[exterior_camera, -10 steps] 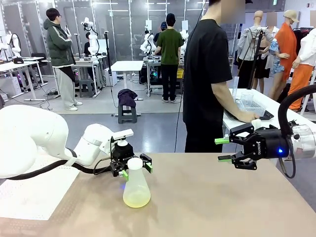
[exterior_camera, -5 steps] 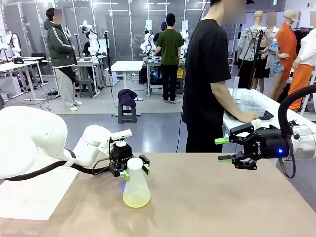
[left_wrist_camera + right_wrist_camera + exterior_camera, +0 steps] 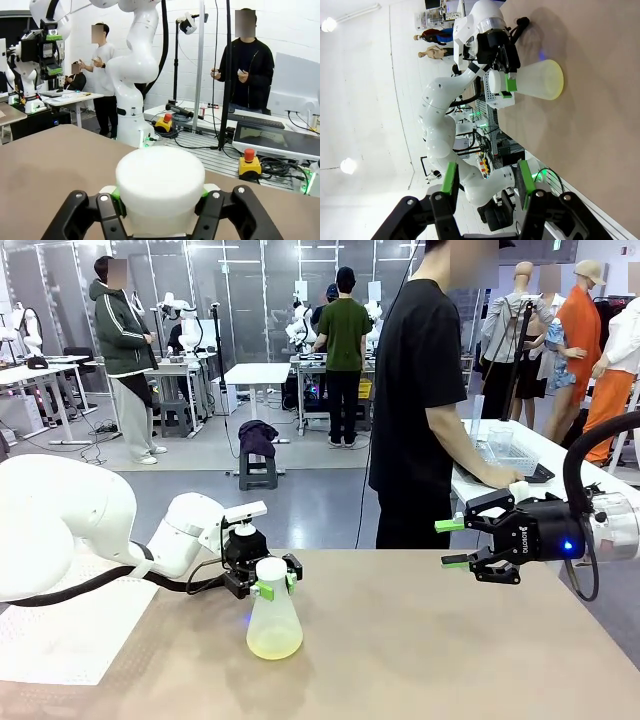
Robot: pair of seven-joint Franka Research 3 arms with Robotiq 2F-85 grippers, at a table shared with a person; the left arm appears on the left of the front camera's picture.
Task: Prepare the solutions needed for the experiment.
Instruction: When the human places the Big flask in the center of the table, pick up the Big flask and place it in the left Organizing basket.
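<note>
Green-padded left claw (image 3: 271, 583) clamps the flask (image 3: 274, 625) neck; right claw (image 3: 448, 543) hangs apart, pointing sideways.

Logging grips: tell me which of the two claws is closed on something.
The left claw: its green pads clamp the neck of the flask under the white cap. The right claw hangs open above the table, empty.

Left wrist view: white cap (image 3: 160, 186) blocks flask body and liquid below; cap's lower edge just above frame bottom. Pad contact on neck hidden behind cap. Front view: right arm (image 3: 610, 510) cut by right edge. Person at far side (image 3: 425, 400) cut at top; feet behind table (image 3: 450, 640).
</note>
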